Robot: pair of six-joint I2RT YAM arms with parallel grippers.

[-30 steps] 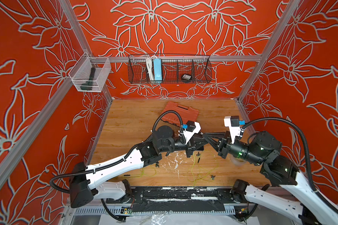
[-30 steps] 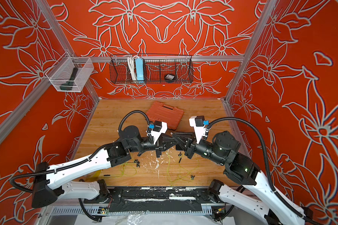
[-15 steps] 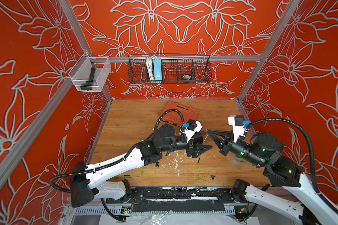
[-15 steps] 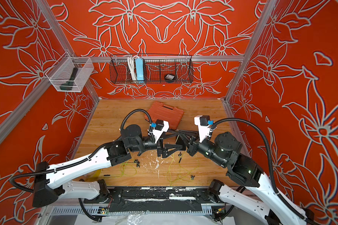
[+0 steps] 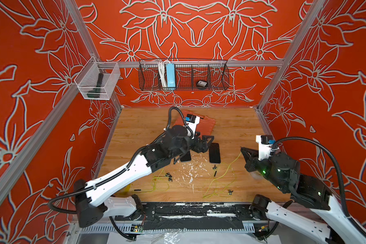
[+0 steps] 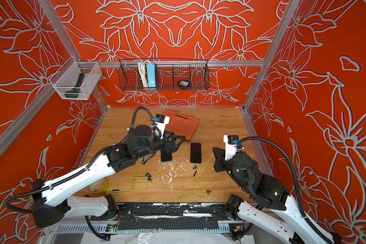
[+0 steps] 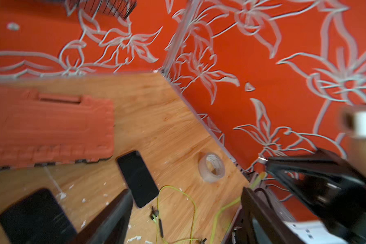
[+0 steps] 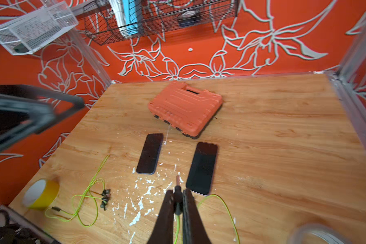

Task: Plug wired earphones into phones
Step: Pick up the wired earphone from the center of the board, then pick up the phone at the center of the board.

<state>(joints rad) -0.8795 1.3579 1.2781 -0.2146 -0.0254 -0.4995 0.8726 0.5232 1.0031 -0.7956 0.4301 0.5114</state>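
Two black phones lie side by side mid-table, one (image 5: pixel 215 153) in the open, one (image 5: pixel 186 156) partly under my left arm; both (image 8: pixel 202 168) (image 8: pixel 150 153) show in the right wrist view. My right gripper (image 5: pixel 242 149) (image 8: pixel 178 196) hovers right of them, shut on the black plug (image 8: pixel 178 188) of one set of yellow-green earphones (image 5: pixel 222 183), whose cable trails to the table. My left gripper (image 5: pixel 206 144) (image 7: pixel 186 211) stands open and empty high above the table. The other earphones (image 5: pixel 160 182) (image 8: pixel 87 202) lie loose near the front.
An orange ribbed case (image 6: pixel 181 124) sits behind the phones. A yellow tape roll (image 6: pixel 99 186) is at the front left, a clear tape roll (image 7: pixel 211 168) by the right wall. White flecks scatter the wood. A wire basket (image 5: pixel 183 75) hangs on the back wall.
The two grippers were together over the middle. My left gripper has opened and drawn back left; my right arm has pulled away to the right, still shut on the plug.
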